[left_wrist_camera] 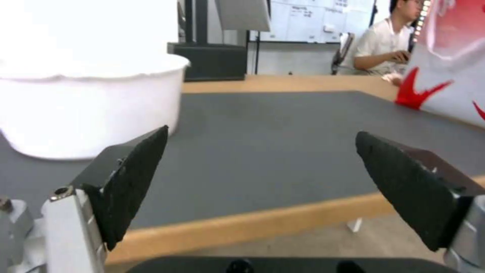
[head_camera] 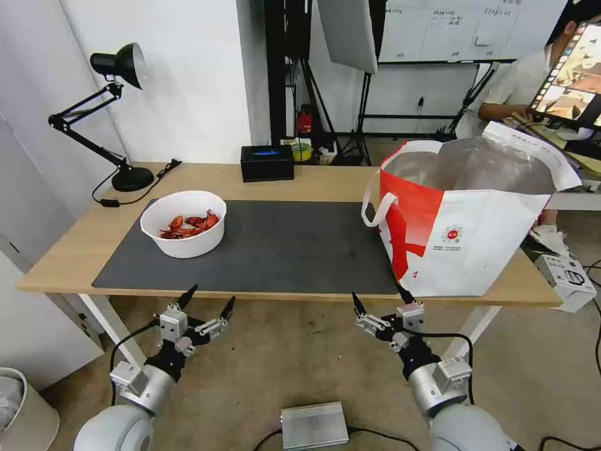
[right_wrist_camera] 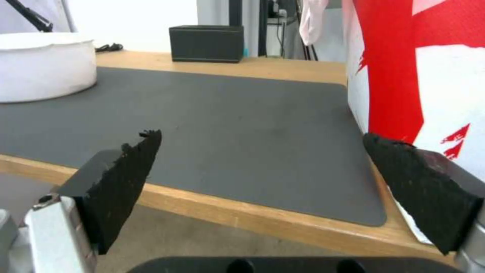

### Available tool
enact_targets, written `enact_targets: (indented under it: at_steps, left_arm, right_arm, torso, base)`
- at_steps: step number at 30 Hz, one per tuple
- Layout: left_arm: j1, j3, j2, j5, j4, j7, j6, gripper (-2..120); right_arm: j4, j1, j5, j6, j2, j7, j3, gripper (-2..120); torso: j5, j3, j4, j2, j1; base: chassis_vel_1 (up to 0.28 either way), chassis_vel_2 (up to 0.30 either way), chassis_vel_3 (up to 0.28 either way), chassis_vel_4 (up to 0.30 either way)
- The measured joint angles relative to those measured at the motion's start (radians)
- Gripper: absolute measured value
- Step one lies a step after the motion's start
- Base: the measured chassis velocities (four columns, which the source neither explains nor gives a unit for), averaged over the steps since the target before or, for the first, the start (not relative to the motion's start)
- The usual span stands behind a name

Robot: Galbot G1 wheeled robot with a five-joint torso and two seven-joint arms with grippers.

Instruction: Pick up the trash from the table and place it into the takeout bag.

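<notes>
Waiting: I have both arms low in front of the desk [head_camera: 294,181], not touching anything yet.
Left end effector [head_camera: 206,299]: fingers wide apart, holding nothing, just in front of the desk's near edge.
Right end effector [head_camera: 379,299]: fingers wide apart too, holding nothing, near the bottom corner of the takeout bag [head_camera: 476,244].
Trash: I see a white bowl [head_camera: 183,223] of red shells on the grey mat [head_camera: 288,247], on the left side.
Bag: standing open on the right side, well apart from the bowl.
Worry: the bowl is wide and round, so I think it could slip or tip and spill shells.
Another worry: the soft bag could get pushed over.
</notes>
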State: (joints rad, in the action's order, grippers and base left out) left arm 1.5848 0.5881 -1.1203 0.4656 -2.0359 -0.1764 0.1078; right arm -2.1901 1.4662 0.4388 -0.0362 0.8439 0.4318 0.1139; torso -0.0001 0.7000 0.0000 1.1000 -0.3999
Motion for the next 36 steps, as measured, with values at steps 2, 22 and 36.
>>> enact_targets:
  at_steps: [2,22,36]
  left_arm:
    - [-0.029,0.036,0.040,0.045,-0.012,0.048,-0.039,100]
    - [-0.476,0.019,0.464,0.572,0.162,0.375,-0.521,100]
    - [-0.784,-0.185,0.528,0.791,0.386,0.505,-0.803,100]
  right_arm:
    - [0.000,0.000,0.001,0.000,0.000,0.000,0.000,100]
    - [-0.001,-0.001,0.003,0.002,-0.001,-0.001,0.001,100]
    - [-0.001,-0.002,0.003,0.002,-0.001,-0.002,0.002,100]
  torso:
    - [-0.0001,0.000,0.0000,0.000,0.000]
    - [0.0001,0.000,-0.0001,0.000,0.000]
    - [0.0000,0.000,0.0003,0.000,0.000]
  base:
    - [0.000,0.000,0.000,0.000]
    - [0.000,0.000,0.000,0.000]
    - [0.000,0.000,0.000,0.000]
